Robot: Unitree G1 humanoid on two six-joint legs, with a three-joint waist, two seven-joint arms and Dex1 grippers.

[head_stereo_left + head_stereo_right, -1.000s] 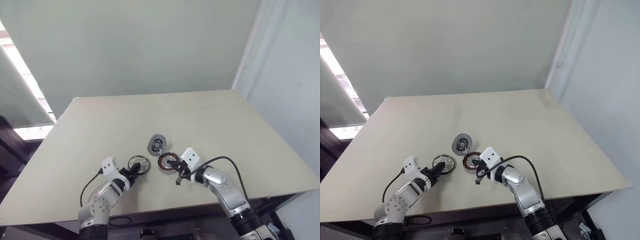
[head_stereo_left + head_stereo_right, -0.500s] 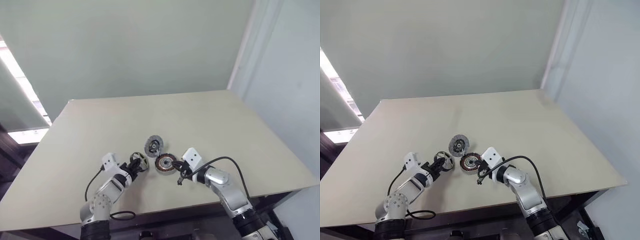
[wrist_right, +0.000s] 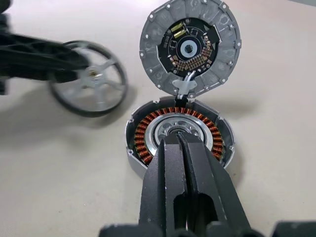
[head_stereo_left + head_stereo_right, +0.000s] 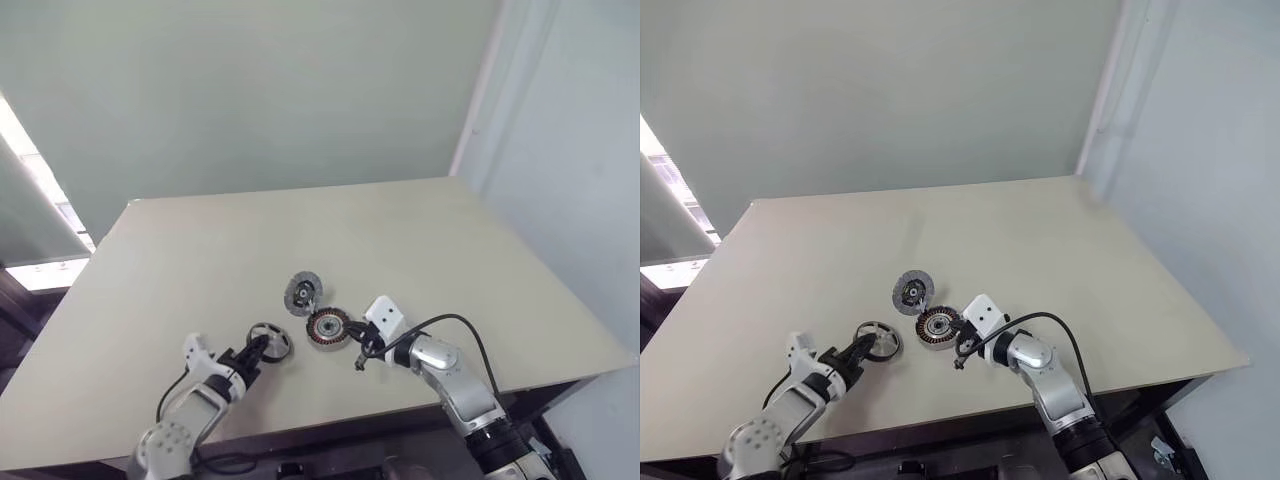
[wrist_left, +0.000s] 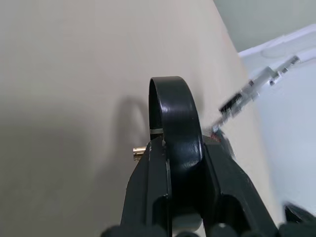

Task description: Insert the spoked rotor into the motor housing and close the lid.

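The spoked rotor (image 4: 268, 342), a shiny silver wheel, is tipped up on edge near the table's front, and my left gripper (image 4: 254, 354) is shut on its rim. In the left wrist view the rotor's dark rim (image 5: 170, 98) rises edge-on out of the gripper (image 5: 182, 148). To its right lies the motor housing (image 4: 327, 328) with its copper windings (image 3: 148, 133) showing. The grey lid (image 4: 303, 293) lies open just beyond the housing, joined to it at the rim, dark centre (image 3: 190, 47) facing up. My right gripper (image 3: 178, 136) is shut, with its tips over the housing's silver centre.
Everything sits on a beige table (image 4: 300, 230) whose front edge runs close under both arms. A black cable (image 4: 450, 320) loops above my right forearm. A pale wall stands behind the table and another at the right.
My left gripper has shut on the rotor's rim, rolled, and drawn back towards the table's front edge, tipping the rotor up from flat. The right gripper stayed put. The camera has shifted.
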